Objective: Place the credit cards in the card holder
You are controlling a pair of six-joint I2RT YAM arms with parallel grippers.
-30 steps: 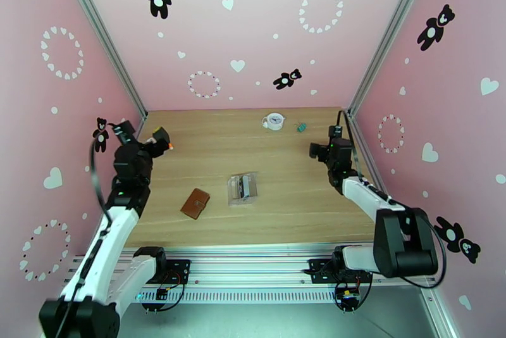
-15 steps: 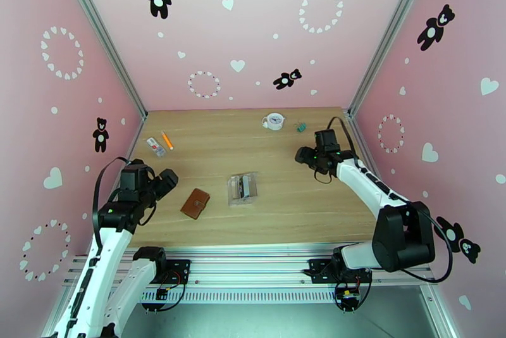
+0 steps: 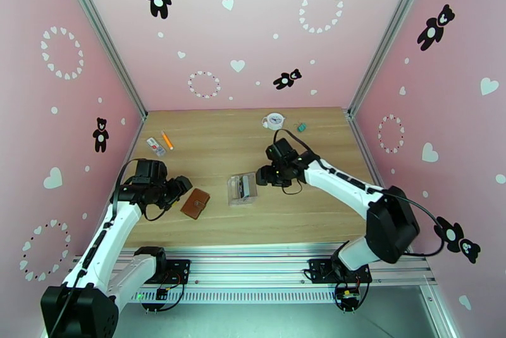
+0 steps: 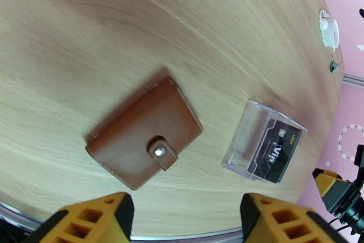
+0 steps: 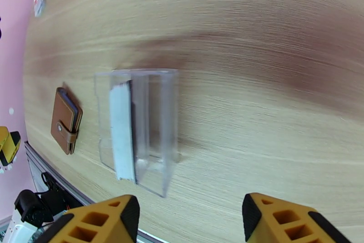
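The card holder (image 3: 195, 203) is a brown leather wallet, snapped shut and lying flat left of the table's middle; it is also seen close up (image 4: 143, 139) and from the side (image 5: 66, 121). The credit cards (image 3: 244, 187) stand inside a clear plastic case (image 3: 234, 198) at the middle: a dark "VIP" card (image 4: 275, 150) and a pale card edge (image 5: 120, 130). My left gripper (image 3: 181, 185) hovers just left of the wallet, open and empty (image 4: 186, 221). My right gripper (image 3: 262, 176) is just right of the clear case (image 5: 150, 116), open and empty (image 5: 189, 219).
A small white round object (image 3: 274, 121) and a green clip (image 3: 302, 126) lie at the back right. An orange pen (image 3: 167, 139) and a small packet (image 3: 155, 146) lie at the back left. Pink walls enclose the wooden table (image 3: 303, 206) on three sides.
Both arms swung in from the table's sides. The left gripper came down beside the wallet, the right one moved left up to the clear case. Both sets of fingers narrowed somewhat.
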